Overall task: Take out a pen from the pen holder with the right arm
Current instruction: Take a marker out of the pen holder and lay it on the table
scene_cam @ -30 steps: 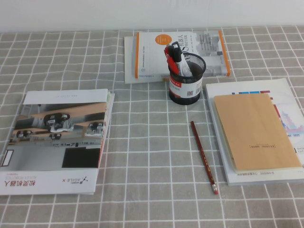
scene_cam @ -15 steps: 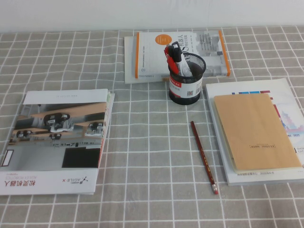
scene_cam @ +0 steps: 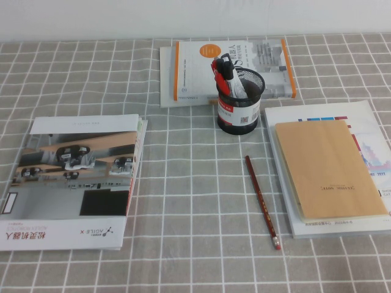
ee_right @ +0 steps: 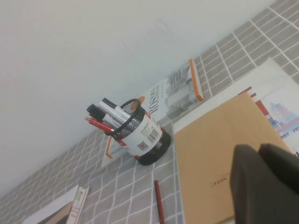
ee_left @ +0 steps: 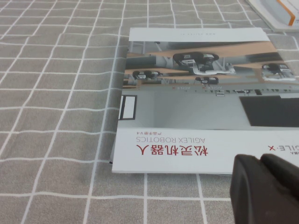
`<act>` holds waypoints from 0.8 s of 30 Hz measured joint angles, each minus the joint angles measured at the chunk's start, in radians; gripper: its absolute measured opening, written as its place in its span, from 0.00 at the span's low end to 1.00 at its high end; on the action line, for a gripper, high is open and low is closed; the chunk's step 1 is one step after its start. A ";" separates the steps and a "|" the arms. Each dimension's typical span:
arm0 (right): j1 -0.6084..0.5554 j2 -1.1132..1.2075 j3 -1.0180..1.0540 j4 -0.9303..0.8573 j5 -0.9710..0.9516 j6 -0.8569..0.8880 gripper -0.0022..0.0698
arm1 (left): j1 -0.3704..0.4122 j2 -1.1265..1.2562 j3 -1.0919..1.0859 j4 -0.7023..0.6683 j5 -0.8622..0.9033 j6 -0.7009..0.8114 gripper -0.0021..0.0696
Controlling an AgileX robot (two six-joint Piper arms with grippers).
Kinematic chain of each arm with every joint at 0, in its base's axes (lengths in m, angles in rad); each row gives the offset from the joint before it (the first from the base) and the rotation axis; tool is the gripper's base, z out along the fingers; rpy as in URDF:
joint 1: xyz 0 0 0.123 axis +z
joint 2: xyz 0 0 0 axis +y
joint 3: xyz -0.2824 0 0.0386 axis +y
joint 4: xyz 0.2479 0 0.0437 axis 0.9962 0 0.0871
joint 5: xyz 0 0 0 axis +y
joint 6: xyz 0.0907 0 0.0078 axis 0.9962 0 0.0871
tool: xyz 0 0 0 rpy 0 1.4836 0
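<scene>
On your left, the AgileX brochure (scene_cam: 73, 183) lies flat on the table (scene_cam: 183, 244). Your left end effector (ee_left: 260, 159) is clenched on nothing, right by the brochure's edge with the red print. Mid-table, the black mesh pen holder (scene_cam: 239, 101) stands upright just in front of an orange-edged book (scene_cam: 232, 67), with the pens (scene_cam: 223, 70) still inside, leaning left. A red pencil (scene_cam: 263, 202) lies loose, nearer you. Further right, a tan notebook (scene_cam: 327, 168) sits on a white booklet (scene_cam: 360, 122). Your right end effector (ee_right: 259, 149) is over that notebook, clenched and empty, well apart from the holder.
</scene>
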 joint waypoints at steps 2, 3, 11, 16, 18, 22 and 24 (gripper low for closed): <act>0.000 0.000 0.000 0.007 -0.002 0.000 0.01 | 0.000 0.000 0.000 0.000 0.000 0.000 0.02; 0.000 0.000 0.000 0.009 -0.002 0.000 0.01 | 0.000 0.000 0.000 0.000 0.000 0.000 0.02; 0.000 0.000 0.000 0.029 0.001 -0.019 0.01 | 0.000 0.000 0.000 0.000 0.000 0.000 0.02; 0.000 0.000 0.000 0.054 0.065 -0.020 0.01 | 0.000 0.000 0.000 0.000 0.000 0.000 0.02; 0.000 0.000 0.000 0.059 0.105 -0.020 0.01 | 0.000 0.000 0.000 0.000 0.000 0.000 0.02; 0.000 0.035 -0.058 0.056 0.184 -0.023 0.01 | 0.000 0.000 0.000 0.000 0.000 0.000 0.02; 0.000 0.098 -0.122 0.028 0.234 -0.038 0.01 | 0.000 0.000 0.000 0.000 0.000 0.000 0.02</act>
